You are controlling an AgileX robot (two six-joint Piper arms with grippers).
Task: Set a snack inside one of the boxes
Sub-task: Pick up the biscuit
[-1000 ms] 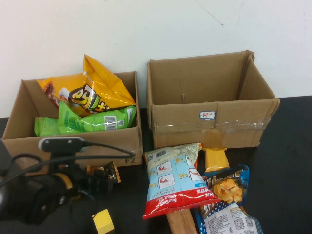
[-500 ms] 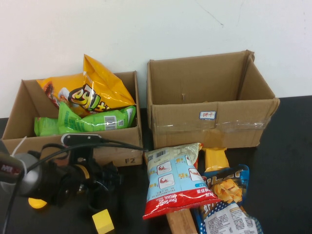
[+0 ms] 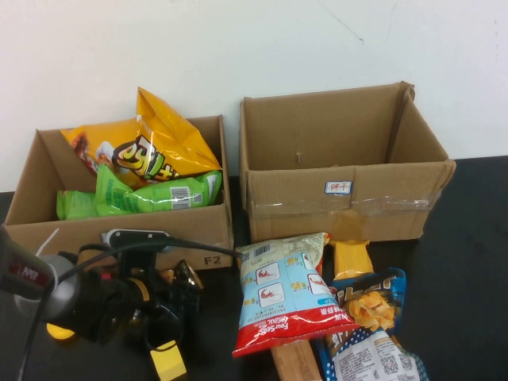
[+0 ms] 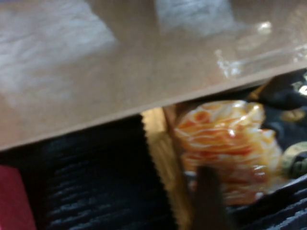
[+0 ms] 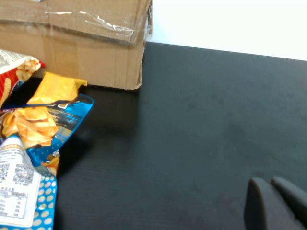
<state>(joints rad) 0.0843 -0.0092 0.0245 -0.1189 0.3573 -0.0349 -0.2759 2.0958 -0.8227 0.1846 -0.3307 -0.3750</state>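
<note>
- Found left gripper point(image 3: 184, 279) low before the brown cardboard box point(image 3: 119, 230), orange-white wrapped snack point(image 4: 225, 143) just ahead; could not tell its grip.
- Found right gripper point(image 5: 269, 184) closed, empty, above black surface point(image 5: 192, 120).
- Judged boxing undone.

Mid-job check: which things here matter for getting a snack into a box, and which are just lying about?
Job:
left hand, low in front of the left box
right hand, parked over bare table, fingers together
right box
light blue snack bag
dark blue snack bag

Lying about:
yellow block
wooden block
</note>
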